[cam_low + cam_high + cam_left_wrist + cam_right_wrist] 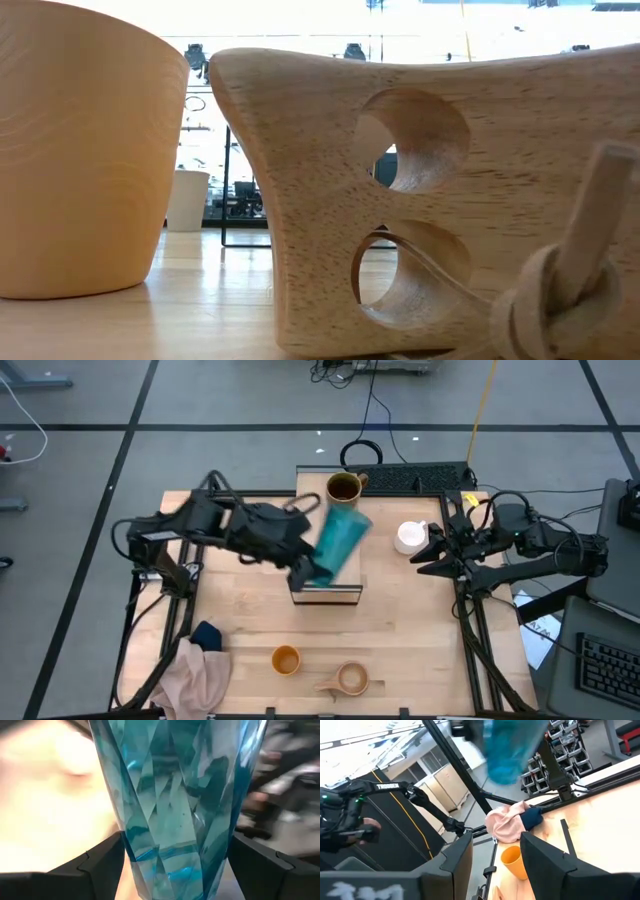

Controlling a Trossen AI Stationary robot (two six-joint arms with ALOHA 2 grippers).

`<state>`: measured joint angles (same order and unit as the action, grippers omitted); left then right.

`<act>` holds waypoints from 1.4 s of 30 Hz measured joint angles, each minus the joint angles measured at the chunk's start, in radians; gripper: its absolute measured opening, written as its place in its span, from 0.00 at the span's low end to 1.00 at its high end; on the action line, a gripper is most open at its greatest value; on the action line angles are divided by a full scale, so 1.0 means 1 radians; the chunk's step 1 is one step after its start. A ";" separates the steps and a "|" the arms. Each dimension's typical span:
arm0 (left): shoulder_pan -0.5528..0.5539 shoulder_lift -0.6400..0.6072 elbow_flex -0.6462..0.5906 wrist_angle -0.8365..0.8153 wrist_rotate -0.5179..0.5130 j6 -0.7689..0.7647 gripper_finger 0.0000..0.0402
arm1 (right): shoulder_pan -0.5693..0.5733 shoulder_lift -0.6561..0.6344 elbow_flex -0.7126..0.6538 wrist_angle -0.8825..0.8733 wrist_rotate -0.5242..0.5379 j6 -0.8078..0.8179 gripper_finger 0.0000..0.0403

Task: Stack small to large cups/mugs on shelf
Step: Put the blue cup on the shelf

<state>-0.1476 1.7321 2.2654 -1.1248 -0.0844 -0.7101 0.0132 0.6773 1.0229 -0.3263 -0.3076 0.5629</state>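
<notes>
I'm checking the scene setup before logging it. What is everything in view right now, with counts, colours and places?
tumbler: 1, translucent teal, tilted over the shelf, held in the left hand
shelf: 1, light wood, table centre
olive mug: 1, dark olive-brown, on the shelf's far end
white mug: 1, white, on the table by the right hand
orange cup: 1, orange, near table edge
wooden cup: 1, tan with handle, beside the orange cup
cloths: pink and dark blue, near left corner
keyboard: 1, black, far edge
left hand: gripping the tumbler
right hand: open, empty, right side
</notes>
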 joint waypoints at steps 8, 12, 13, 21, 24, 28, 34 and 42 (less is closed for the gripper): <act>0.030 -0.047 0.000 -0.141 -0.295 0.066 0.77 | 0.000 0.000 0.000 0.002 0.030 0.016 0.39; 0.052 -0.048 0.000 -0.192 -0.417 0.091 0.77 | 0.000 0.000 0.000 0.002 0.046 0.025 0.39; 0.056 -0.047 0.000 -0.208 -0.440 0.101 0.77 | 0.000 0.000 0.000 0.002 0.048 0.030 0.39; 0.097 -0.046 -0.001 -0.265 -0.543 0.115 0.77 | 0.000 0.000 0.000 0.002 0.049 0.051 0.39; 0.096 -0.046 -0.001 -0.277 -0.578 0.144 0.77 | 0.000 -0.001 0.000 0.003 0.049 0.051 0.39; 0.096 -0.046 -0.001 -0.299 -0.659 0.171 0.77 | 0.000 -0.009 0.000 0.002 0.049 0.049 0.39; 0.124 -0.048 -0.065 -0.362 -0.729 0.147 0.77 | 0.000 -0.024 0.000 0.000 0.049 0.079 0.39; 0.162 -0.094 -0.350 -0.247 -0.688 0.100 0.77 | 0.001 -0.035 0.001 0.004 0.050 0.116 0.39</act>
<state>0.0145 1.6383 1.9154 -1.3715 -0.7728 -0.6099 0.0139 0.6419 1.0237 -0.3226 -0.2573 0.6788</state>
